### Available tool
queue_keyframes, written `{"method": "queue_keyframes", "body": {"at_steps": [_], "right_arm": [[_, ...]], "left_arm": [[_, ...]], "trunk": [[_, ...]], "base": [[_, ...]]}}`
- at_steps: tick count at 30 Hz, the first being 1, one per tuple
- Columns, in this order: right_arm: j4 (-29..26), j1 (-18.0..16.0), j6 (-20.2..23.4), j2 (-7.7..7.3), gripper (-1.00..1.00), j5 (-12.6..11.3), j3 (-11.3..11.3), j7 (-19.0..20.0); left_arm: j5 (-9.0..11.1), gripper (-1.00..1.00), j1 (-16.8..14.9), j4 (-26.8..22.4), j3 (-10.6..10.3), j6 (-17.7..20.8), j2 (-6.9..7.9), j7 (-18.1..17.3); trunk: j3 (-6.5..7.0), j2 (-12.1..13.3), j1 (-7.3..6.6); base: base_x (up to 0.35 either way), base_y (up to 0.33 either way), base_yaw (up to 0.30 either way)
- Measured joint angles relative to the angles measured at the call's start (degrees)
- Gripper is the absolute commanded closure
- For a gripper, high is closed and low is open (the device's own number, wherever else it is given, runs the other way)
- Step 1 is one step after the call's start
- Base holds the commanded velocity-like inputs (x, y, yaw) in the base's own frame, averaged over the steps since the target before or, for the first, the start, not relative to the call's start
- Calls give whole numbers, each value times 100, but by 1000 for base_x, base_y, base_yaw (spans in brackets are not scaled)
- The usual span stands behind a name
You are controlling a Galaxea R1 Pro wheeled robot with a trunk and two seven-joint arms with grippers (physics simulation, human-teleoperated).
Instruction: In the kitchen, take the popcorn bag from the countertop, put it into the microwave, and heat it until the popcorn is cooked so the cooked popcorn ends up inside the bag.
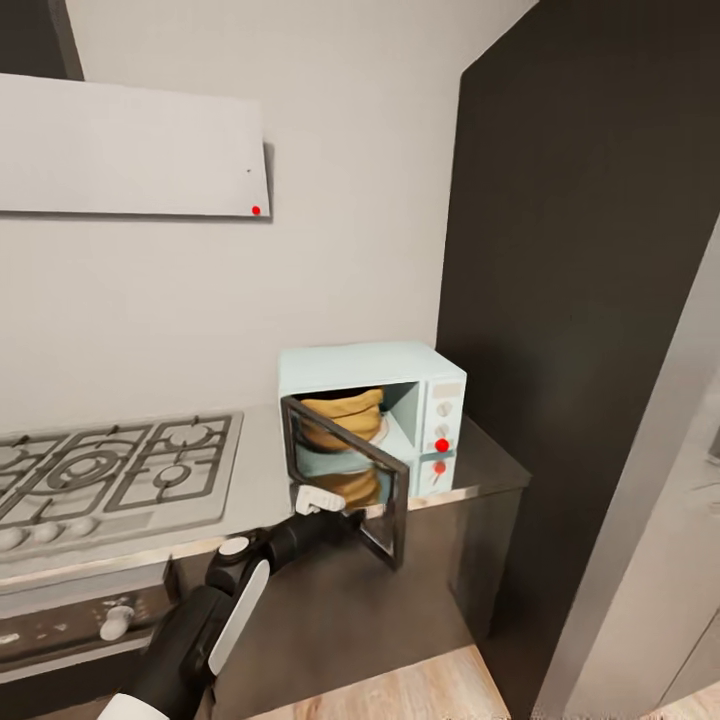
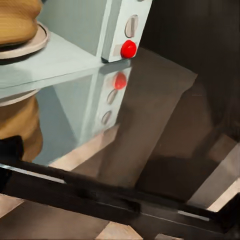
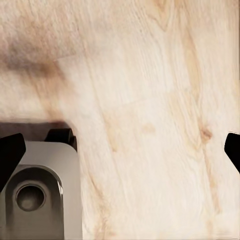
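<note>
Left gripper (image 1: 318,500), its opening impossible to judge, sits against the microwave (image 1: 370,400) door's edge, with the popcorn bag (image 1: 343,418) already inside; closing and heating remain.

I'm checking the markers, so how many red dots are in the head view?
2. One on the wall cabinet, at its lower right corner; one on the microwave control panel. The red spot below is its reflection in the countertop.

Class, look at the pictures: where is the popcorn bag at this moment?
In the head view, the popcorn bag sits inside the open microwave on its round plate, behind the half-open door, right of the gas hob.
</note>
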Motion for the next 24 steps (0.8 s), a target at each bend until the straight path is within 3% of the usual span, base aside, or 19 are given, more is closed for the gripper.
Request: {"method": "queue_keyframes", "body": {"at_steps": [3,6,8,13,14,15,19,24], "right_arm": [[0,0,0,0,-100,0,0,0],[0,0,0,0,-100,0,0,0],[0,0,0,0,-100,0,0,0],[0,0,0,0,-100,0,0,0],[0,0,0,0,-100,0,0,0],[0,0,0,0,-100,0,0,0],[0,0,0,0,-100,0,0,0],[-8,-1,9,-16,-100,0,0,0]], "left_arm": [[5,-100,0,-80,-3,-20,-6,-24],[-10,-100,0,-107,-147,-37,-82,-49],[-128,-100,0,-102,-76,-66,-117,-31],[-151,-100,1,-104,143,-75,-126,-16],[-81,-100,-1,-113,112,-65,-128,-17],[-30,-100,1,-117,-224,-47,-132,-18],[-43,-100,0,-118,-227,-44,-130,21],[-44,-100,2,-126,-151,-66,-112,60]], "trunk": [[14,0,0],[27,0,0],[36,1,0],[58,1,0],[63,0,0],[68,0,0],[86,0,0],[91,0,0]], "base": [[0,0,-243],[0,0,-243],[0,0,-243],[0,0,-243],[0,0,-243],[0,0,-243],[0,0,-221],[0,0,-21]]}}
